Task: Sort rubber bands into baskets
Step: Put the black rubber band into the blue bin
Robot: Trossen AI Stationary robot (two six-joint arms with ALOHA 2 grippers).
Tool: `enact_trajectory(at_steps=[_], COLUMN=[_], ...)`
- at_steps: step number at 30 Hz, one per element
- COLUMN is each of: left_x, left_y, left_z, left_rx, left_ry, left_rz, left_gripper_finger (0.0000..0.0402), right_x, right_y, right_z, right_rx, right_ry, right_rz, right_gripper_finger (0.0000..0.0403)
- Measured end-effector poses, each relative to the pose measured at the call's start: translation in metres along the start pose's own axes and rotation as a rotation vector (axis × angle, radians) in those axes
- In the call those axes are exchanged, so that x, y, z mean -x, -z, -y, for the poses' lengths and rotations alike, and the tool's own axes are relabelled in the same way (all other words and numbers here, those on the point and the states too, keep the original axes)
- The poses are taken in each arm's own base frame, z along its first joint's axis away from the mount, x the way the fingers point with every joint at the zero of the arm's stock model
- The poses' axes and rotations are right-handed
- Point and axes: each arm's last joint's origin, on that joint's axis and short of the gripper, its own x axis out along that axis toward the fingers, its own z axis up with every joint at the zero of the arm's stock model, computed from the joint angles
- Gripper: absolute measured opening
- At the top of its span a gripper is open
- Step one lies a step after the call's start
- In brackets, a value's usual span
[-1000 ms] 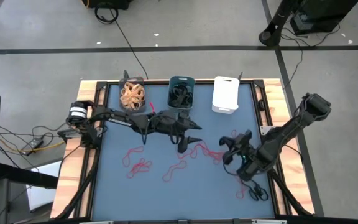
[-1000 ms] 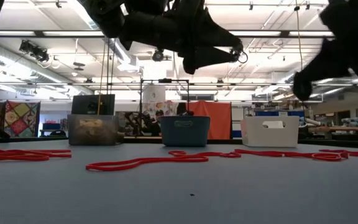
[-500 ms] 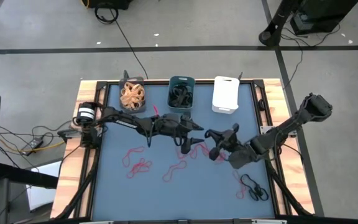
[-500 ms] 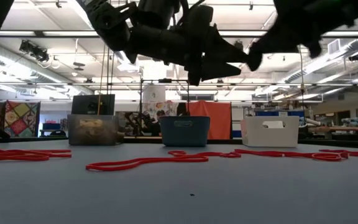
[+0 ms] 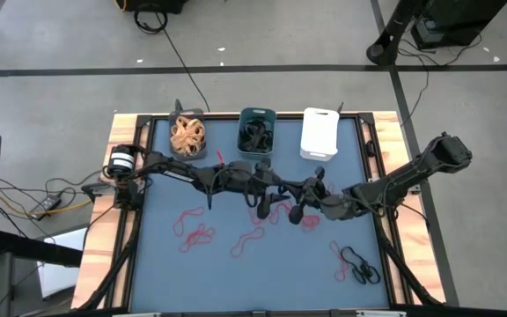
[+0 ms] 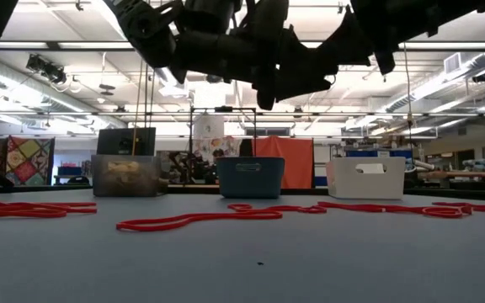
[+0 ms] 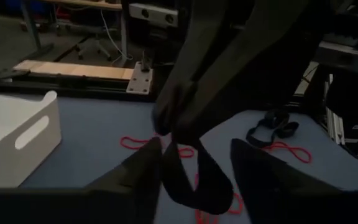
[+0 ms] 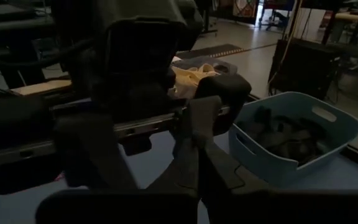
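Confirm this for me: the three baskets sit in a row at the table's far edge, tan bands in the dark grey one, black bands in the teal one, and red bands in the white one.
Wrong on one count: the white basket holds no red bands. The high view shows the red rubber bands lying loose on the table mat. The rest stands: tan bands fill the dark grey basket, black ones the teal basket.

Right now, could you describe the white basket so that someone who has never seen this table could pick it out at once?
Look along the far edge of the blue table, where three small baskets stand in a row. The white basket is the one at the right end, beside the teal-blue basket. Unlike its neighbours it shows no rubber bands inside.
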Motion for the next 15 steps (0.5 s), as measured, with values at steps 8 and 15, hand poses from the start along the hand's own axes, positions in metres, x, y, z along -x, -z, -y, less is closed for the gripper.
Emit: enact_trajectory(at_steps=[8,15], left_x=[0.0002,0.0007], left_y=[0.0,0.0022], left_z=[-0.0009,-0.0058], left_rx=[0.013,0.026], left_ry=[-0.003,-0.016], left_rz=[-0.005,-0.033], left_gripper_finger=[0.003,0.0011], right_x=[0.0,0.0008], right_y=[-0.0001,0.0024], right_z=[0.0005,0.0008], right_rx=[0.029,0.043], right_ry=[0.018,0.031], right_rz=[0.006,-0.007], right_gripper_finger=[0.0015,0.0059])
